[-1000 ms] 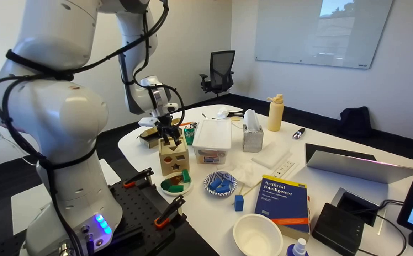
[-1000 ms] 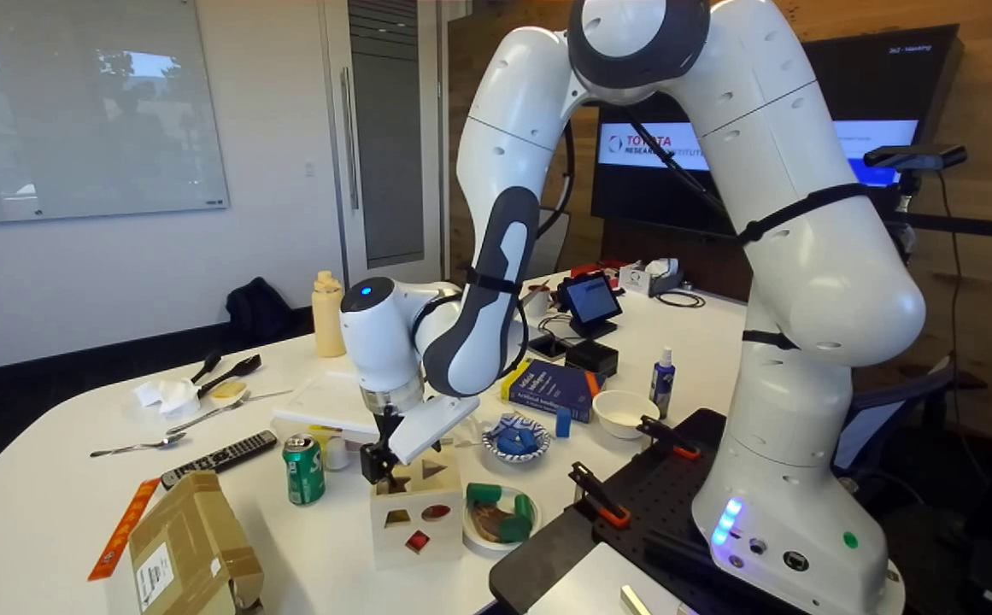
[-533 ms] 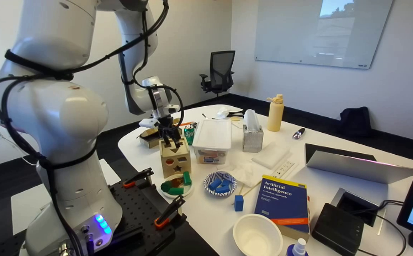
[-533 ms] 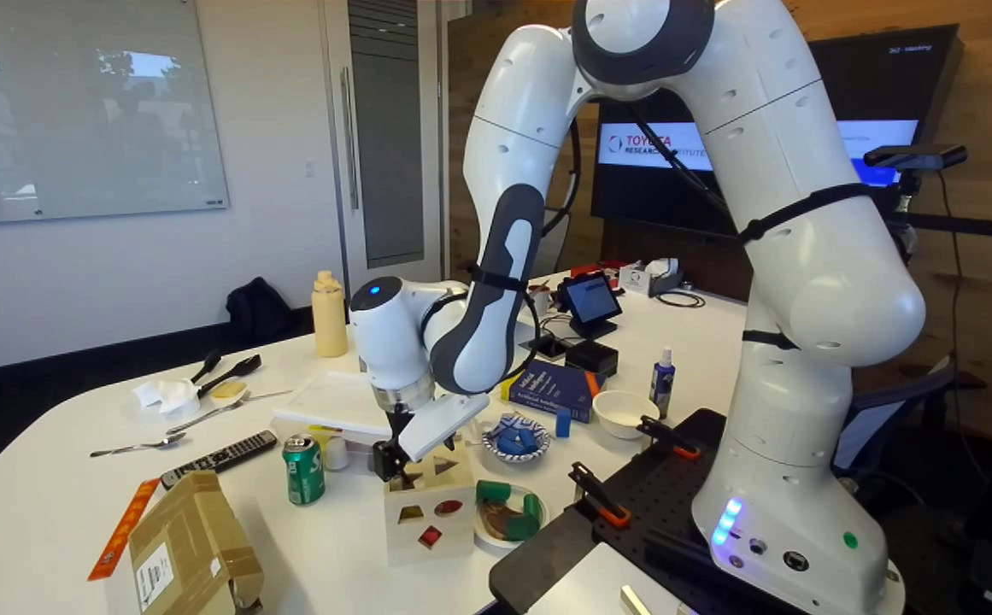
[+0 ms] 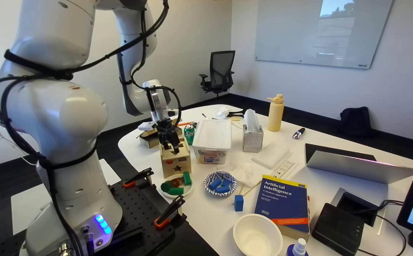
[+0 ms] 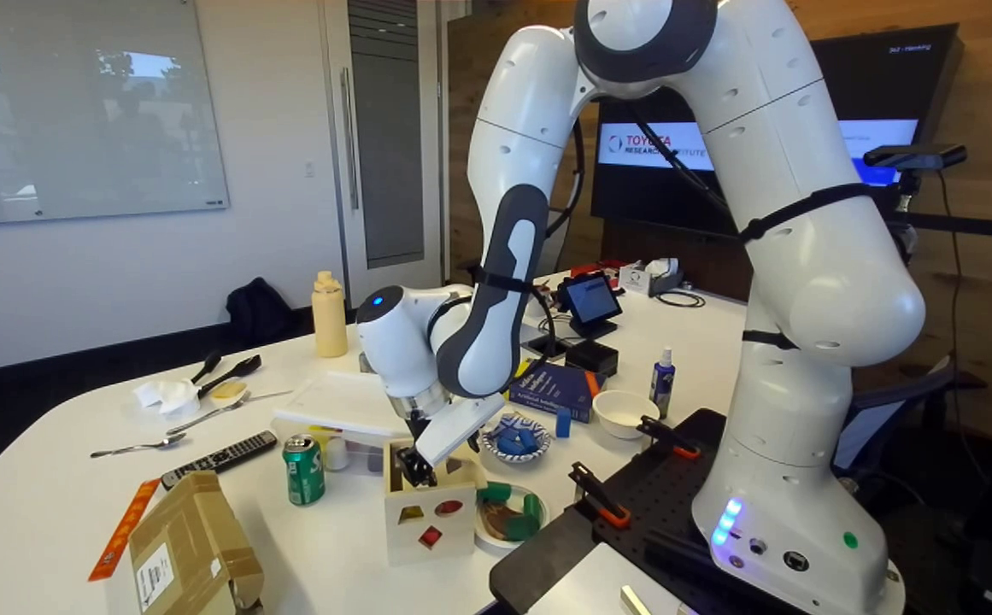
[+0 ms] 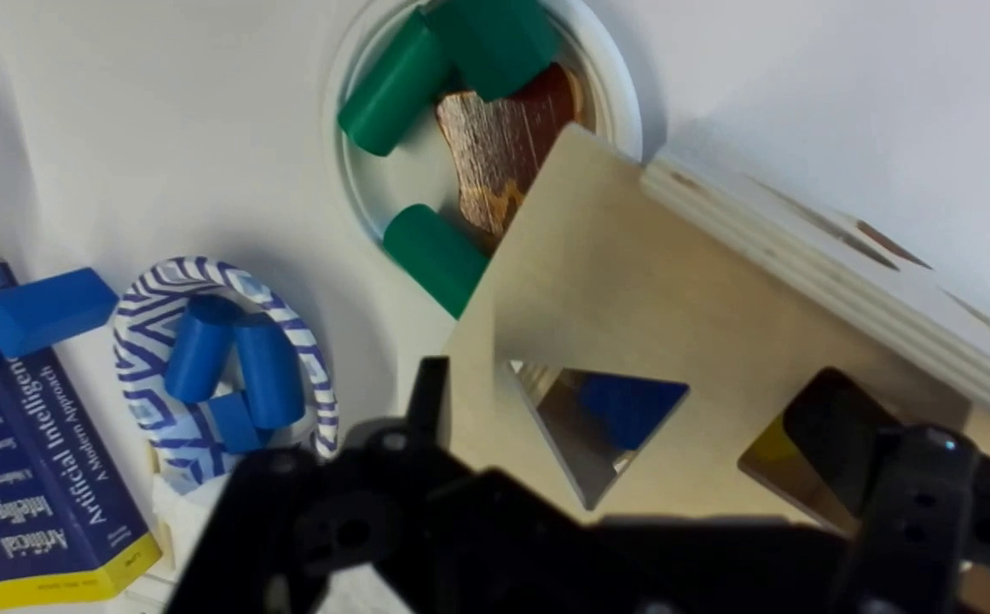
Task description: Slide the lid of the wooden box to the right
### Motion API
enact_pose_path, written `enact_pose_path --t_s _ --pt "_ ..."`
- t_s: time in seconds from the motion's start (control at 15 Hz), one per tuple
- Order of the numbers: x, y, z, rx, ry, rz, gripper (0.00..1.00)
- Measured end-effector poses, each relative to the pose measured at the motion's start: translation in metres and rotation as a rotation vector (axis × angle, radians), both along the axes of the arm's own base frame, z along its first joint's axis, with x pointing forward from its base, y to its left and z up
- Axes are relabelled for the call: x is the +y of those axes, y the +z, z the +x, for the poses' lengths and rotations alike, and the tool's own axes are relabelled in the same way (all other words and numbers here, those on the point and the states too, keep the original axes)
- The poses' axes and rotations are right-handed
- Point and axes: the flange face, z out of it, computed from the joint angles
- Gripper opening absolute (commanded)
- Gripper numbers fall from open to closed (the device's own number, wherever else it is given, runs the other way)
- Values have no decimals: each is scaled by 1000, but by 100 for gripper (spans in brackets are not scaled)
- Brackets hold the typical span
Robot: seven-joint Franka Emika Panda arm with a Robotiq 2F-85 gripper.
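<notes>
The wooden box is a pale cube with shape cutouts in its sides, also seen in an exterior view. Its lid is the thin pale top panel with a triangle and other holes; it also shows in an exterior view. The lid sticks out past the wall on the green-block plate's side, leaving a gap at the opposite end. My gripper is over the lid, fingers wide apart with nothing held. One finger is at a cutout and seems to reach into it; its tip is hard to make out.
A white plate with green blocks touches or nearly touches the box, under the lid's overhang. A patterned bowl of blue blocks, a clear container with white lid, a green can and a cardboard box stand around it.
The whole box first shifted slightly toward the plate. Then the gripper tilted and moved the same way, and the lid slid with it past the box's edge, opening a gap behind.
</notes>
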Motion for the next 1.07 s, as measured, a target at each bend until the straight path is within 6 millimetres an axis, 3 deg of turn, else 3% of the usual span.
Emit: enact_pose_path --t_s 1.07 --pt "-23 8 -19 26 -35 -53 100"
